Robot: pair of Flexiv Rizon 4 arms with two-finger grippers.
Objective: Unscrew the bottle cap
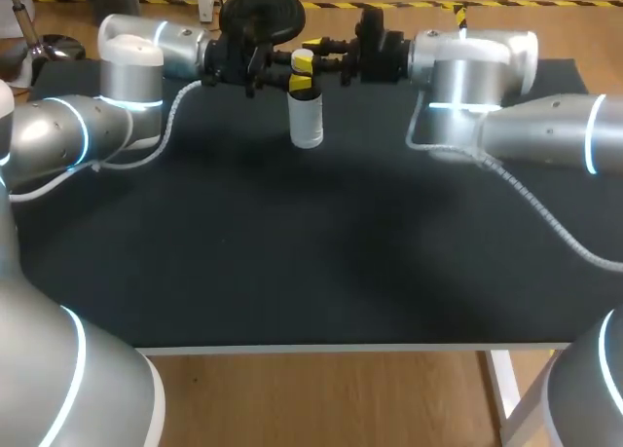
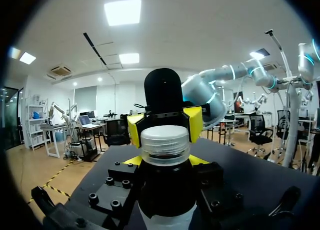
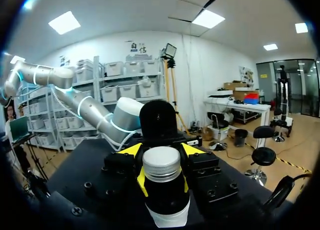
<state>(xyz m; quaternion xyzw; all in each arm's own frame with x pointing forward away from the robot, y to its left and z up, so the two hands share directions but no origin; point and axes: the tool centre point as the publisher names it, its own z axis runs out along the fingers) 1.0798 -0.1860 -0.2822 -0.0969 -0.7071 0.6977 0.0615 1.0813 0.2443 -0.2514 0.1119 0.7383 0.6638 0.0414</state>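
One upright bottle [image 1: 308, 124] for you, cap [image 2: 165, 140] pointing up: left gripper [image 2: 166, 161] clamps its shoulder, right gripper [image 3: 162, 150] pinches the cap

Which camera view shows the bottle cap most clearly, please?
The left wrist view: the cap is closest, ridges visible. The right wrist view shows it smaller; in the head view, yellow fingertips mostly hide it.

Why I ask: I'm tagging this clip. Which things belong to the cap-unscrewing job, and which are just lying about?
Belongs to the job:
bottle
cap
left gripper, at the bottle
right gripper, at the bottle

Just there:
table, black, bearing the bottle
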